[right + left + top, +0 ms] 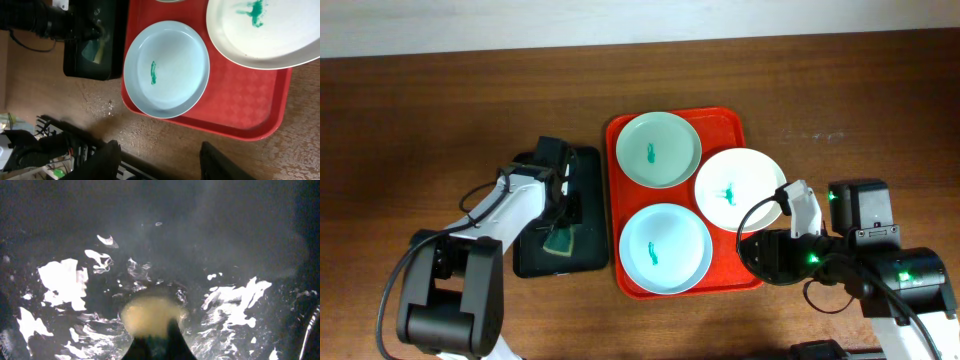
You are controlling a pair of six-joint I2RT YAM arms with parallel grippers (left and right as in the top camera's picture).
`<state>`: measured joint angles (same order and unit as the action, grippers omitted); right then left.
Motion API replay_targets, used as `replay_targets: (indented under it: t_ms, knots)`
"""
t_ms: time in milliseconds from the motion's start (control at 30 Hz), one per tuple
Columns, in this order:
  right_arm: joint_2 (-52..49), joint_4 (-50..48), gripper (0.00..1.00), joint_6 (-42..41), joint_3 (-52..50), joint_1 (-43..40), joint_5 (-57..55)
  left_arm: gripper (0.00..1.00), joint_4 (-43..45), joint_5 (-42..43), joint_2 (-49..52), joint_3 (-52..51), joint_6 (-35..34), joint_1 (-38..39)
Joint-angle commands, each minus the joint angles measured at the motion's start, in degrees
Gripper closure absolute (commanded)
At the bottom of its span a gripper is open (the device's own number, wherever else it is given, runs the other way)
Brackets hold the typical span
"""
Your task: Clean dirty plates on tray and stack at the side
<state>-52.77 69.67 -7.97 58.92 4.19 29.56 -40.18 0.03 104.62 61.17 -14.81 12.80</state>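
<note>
The red tray (pixel 730 128) holds three plates, each with a teal smear: a mint plate (pixel 658 148) at the back, a white plate (pixel 740 189) overhanging the right rim, and a pale blue plate (pixel 665 249) in front. My left gripper (pixel 560 212) is down in the black tray (pixel 588 170), shut on the edge of the sponge (pixel 561 241), whose yellow side (pixel 150 316) shows at my fingertips (pixel 172 332). My right gripper (pixel 162 162) stands open and empty over the red tray's (pixel 235 107) right edge. The pale blue plate (pixel 167 67) and white plate (pixel 265 32) lie ahead of it.
The black tray's floor (pixel 215 240) is wet and shiny. Brown wooden table (pixel 420 120) surrounds both trays. The right arm's body (pixel 880 265) sits at the front right, and the left arm's base (pixel 450 300) at the front left.
</note>
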Motion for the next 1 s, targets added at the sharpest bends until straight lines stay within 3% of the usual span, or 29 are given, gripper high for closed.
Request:
replay_targets:
  t_ms: [0,133,200,267,400,467,600,767,833,967]
  knots:
    - [0.0,0.0,0.47,-0.1,-0.5,0.3,-0.1,0.96,-1.2,-0.1,0.6,2.6,1.6,-0.3]
    - [0.0,0.0,0.47,0.0,-0.5,0.3,-0.1,0.35,-6.6,-0.1,0.6,9.2,1.6,-0.3]
    - [0.0,0.0,0.47,0.0,-0.5,0.3,-0.1,0.24,-10.3,-0.1,0.6,12.4,1.6,-0.3]
    - [0.0,0.0,0.47,0.0,-0.5,0.3,-0.1,0.22,-15.3,0.0,0.6,15.1,1.6,-0.3]
    - [-0.1,0.7,0.47,0.0,-0.5,0.3,-0.1,0.29,-20.7,0.2,0.6,14.5,1.6,-0.1]
    - [-0.1,1.5,0.47,-0.1,-0.5,0.3,-0.3,0.39,-22.4,0.2,0.6,12.8,1.6,0.3]
    - [-0.6,3.0,0.47,-0.1,-0.5,0.3,-0.3,0.50,-16.7,0.2,0.6,5.4,0.7,0.9]
    - [-3.5,4.8,0.47,-0.1,-0.5,0.3,-0.3,0.73,-4.5,0.2,0.6,-3.6,-0.4,1.0]
    - [-4.6,5.0,0.54,-0.1,-0.5,0.3,-0.7,1.00,-3.8,0.2,0.6,-4.0,-0.4,1.0]
    - [-7.0,4.9,0.66,-10.2,-0.5,0.3,-15.2,1.00,-9.4,0.2,0.2,2.2,-0.3,0.9]
